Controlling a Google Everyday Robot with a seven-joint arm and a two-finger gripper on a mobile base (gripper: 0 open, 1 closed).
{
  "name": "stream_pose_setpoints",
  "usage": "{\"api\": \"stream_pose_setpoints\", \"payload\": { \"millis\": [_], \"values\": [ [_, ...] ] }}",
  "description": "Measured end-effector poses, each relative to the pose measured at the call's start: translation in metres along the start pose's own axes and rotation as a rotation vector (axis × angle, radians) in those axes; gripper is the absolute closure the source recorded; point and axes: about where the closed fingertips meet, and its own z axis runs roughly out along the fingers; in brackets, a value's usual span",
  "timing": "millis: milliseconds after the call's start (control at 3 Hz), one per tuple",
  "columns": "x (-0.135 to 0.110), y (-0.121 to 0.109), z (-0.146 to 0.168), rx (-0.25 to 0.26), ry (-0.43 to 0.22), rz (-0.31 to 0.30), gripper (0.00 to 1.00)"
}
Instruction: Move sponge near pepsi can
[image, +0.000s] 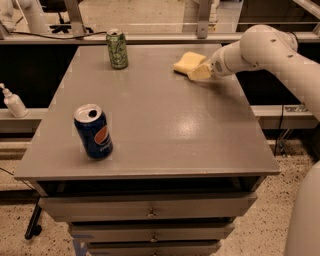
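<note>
Reaching low, pincer (199, 73) touches sponge (186, 60) near the surface (165, 125) far-right corner, probably for pickup; can't tell its opening or hold. Pepsi can (93, 131) stands near front-left corner.

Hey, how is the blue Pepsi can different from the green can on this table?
The pepsi can is dark blue with a round logo; the green can is green. The pepsi can stands front left on the table, the green can back left. Both stand upright. The gripper is at the sponge, back right.
</note>
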Motion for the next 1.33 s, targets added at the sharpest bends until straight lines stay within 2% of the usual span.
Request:
{"api": "stream_pose_setpoints", "payload": {
  "millis": [333, 667, 1000, 1333],
  "values": [
    [0.0, 0.0, 0.0, 0.0, 0.0, 0.0, 0.0],
    [-0.019, 0.0, -0.024, -0.002, -0.016, -0.012, 0.0],
    [-0.036, 0.0, -0.043, -0.035, -0.059, 0.032, 0.0],
    [-0.044, 0.008, -0.047, -0.087, -0.084, 0.075, 0.0]
  ]
}}
